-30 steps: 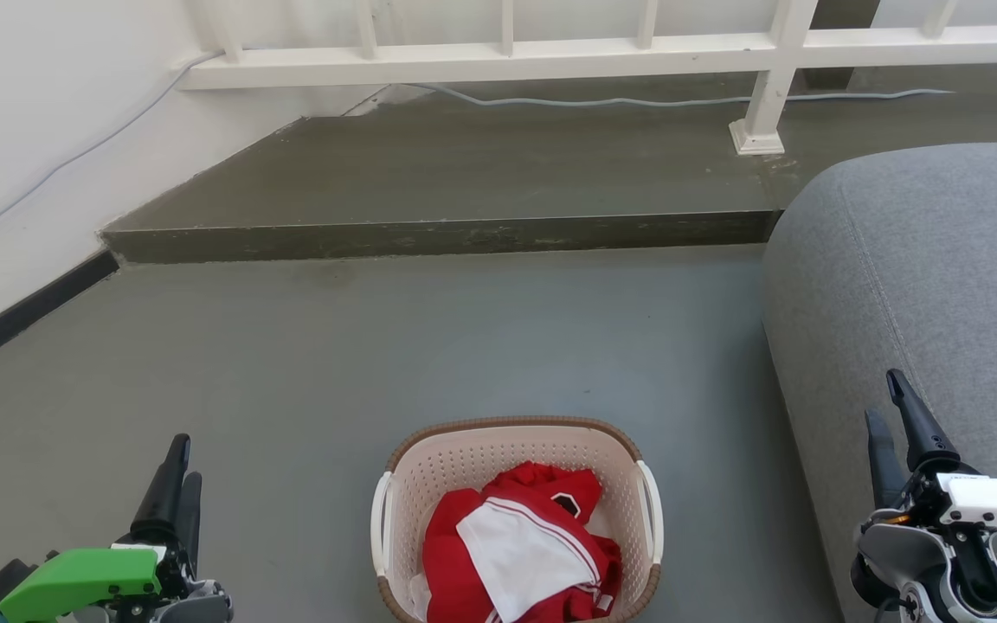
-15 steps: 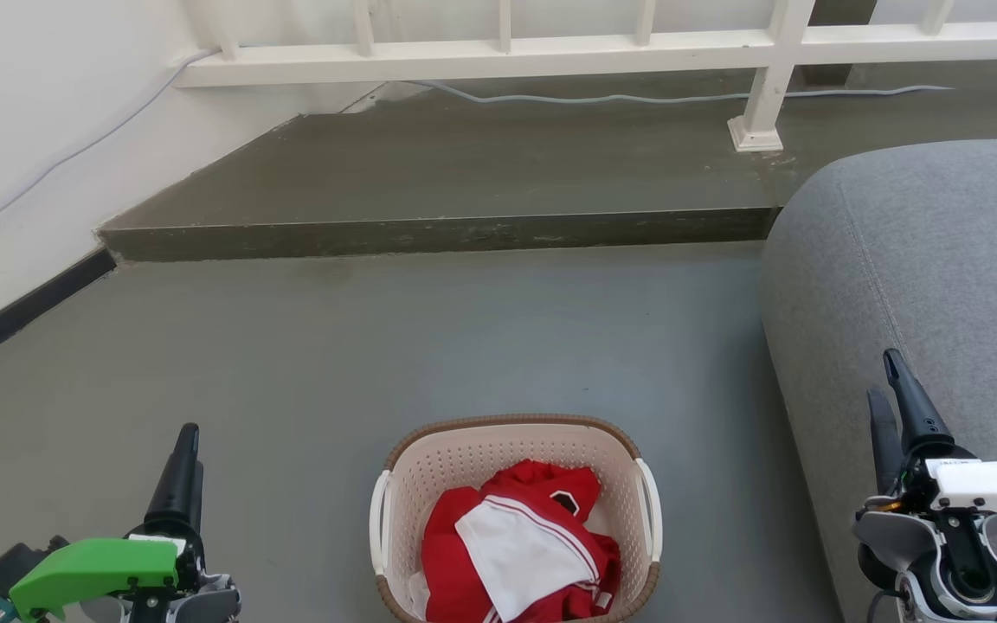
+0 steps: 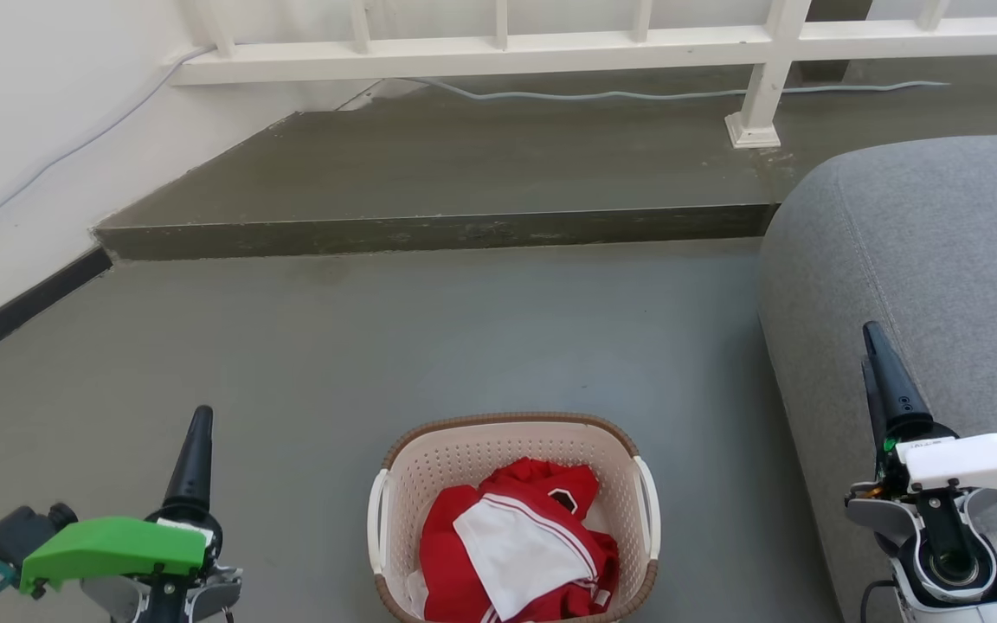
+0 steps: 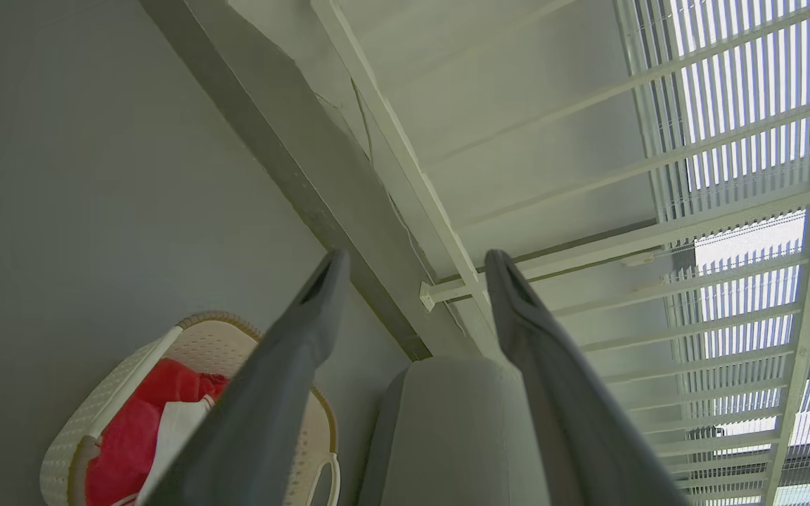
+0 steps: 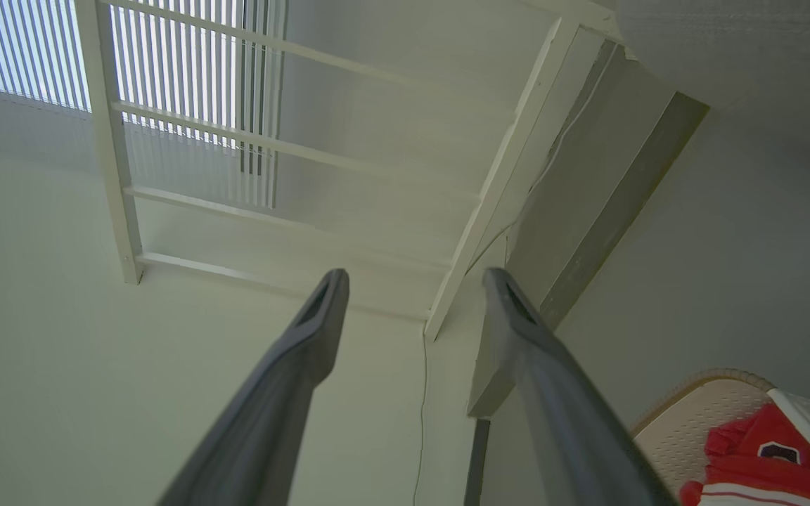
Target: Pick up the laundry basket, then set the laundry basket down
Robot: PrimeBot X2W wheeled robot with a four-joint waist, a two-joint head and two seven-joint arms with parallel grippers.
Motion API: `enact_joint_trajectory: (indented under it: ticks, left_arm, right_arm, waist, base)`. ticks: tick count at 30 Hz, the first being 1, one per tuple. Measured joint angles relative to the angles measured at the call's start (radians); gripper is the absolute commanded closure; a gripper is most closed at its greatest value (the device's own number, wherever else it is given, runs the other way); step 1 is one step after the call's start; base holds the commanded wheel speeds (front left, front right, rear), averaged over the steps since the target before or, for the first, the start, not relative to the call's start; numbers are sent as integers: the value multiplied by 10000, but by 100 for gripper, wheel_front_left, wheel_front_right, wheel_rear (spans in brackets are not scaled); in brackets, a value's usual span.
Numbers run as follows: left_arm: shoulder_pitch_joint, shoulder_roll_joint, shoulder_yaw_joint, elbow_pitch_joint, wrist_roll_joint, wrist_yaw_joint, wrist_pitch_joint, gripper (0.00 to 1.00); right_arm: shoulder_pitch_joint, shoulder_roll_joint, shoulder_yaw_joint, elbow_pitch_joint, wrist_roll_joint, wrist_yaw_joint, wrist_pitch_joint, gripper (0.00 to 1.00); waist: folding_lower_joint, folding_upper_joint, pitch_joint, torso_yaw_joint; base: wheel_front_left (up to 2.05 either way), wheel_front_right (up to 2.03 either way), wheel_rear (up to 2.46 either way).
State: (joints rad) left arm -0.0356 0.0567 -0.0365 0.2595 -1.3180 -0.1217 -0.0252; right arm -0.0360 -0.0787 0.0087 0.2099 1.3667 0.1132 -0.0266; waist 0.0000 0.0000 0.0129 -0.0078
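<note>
Laundry basket, red and white clothes inside

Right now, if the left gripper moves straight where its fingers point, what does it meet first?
Probably the white railing on the step. The left gripper has a free line until there, but depth is unclear.

Cream perforated laundry basket, brown-rimmed; red-and-white clothes; grey floor
</note>
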Motion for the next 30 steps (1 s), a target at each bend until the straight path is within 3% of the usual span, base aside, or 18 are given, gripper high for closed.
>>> enact_joint_trajectory:
  ticks: [19, 30]
  left_arm:
    - [-214, 257, -637, -422, 4251, 98, -658, 0]
    - [-271, 215, -918, -612, 6021, 261, -1053, 0]
  right_arm:
    - [-233, -491, 648, -71, -3346, 6, -671, 0]
    - [-395, -579, 957, -94, -5248, -100, -1051, 0]
  waist:
    - [0, 0, 70, -82]
    - [-1, 0, 53, -102]
  base:
    - [0, 0, 0]
    - [0, 0, 0]
